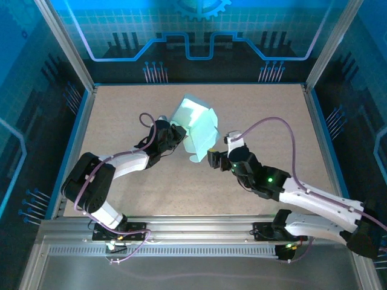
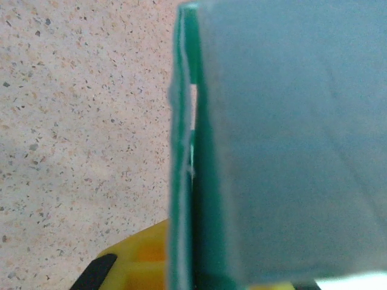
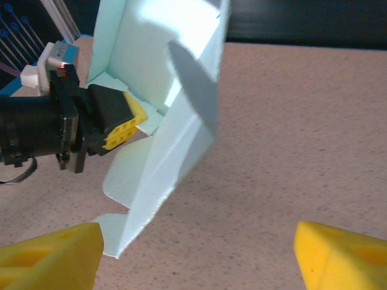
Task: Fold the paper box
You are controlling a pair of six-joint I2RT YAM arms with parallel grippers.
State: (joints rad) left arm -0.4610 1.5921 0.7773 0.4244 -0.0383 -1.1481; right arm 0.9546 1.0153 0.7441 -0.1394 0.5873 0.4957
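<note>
box point(image 1: 196, 127): you have it propped up, part-folded, over the middle of the table point(image 1: 272, 121), flaps open, between the two grippers
left gripper point(image 1: 174, 136): yours is clenched on the box's left panel; the card edge sits between its yellow fingers point(image 2: 139, 263)
right gripper point(image 3: 196, 254): your fingers are spread wide, grasping nothing, just beside the box's lower tab

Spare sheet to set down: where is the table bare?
Bare table right of the paper box, up to the right wall; the far left corner; the near strip between the arms. Crowded at centre: the left gripper pinches the box, the right gripper open beside it.
</note>
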